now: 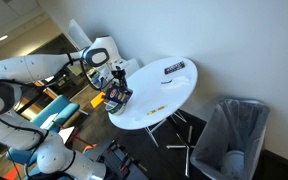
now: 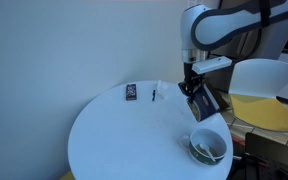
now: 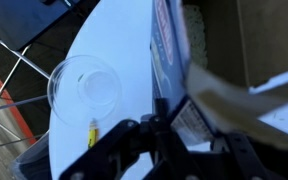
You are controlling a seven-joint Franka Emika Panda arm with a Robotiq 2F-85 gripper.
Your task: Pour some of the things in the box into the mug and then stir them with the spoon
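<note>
While the gripper (image 2: pixel 196 90) was clamped on the box (image 2: pixel 204 103), the box hung tilted just above the mug (image 2: pixel 194 150), slightly off its rim. Its long axis slanted down toward the mug, so the pour probably needed more tilt.

arm (image 2: pixel 206 25): white glossy links | joints: dark grey bands | jaws: black

No word or number is coming through clearly in any view. The box (image 3: pixel 172 40) is showing coloured print on its face in the wrist view, but it is blurring beyond reading. A flat dark item (image 1: pixel 174 68), lying near the desk's (image 1: pixel 169 90) edge by the wall, is carrying white lettering too small to make out.
</note>
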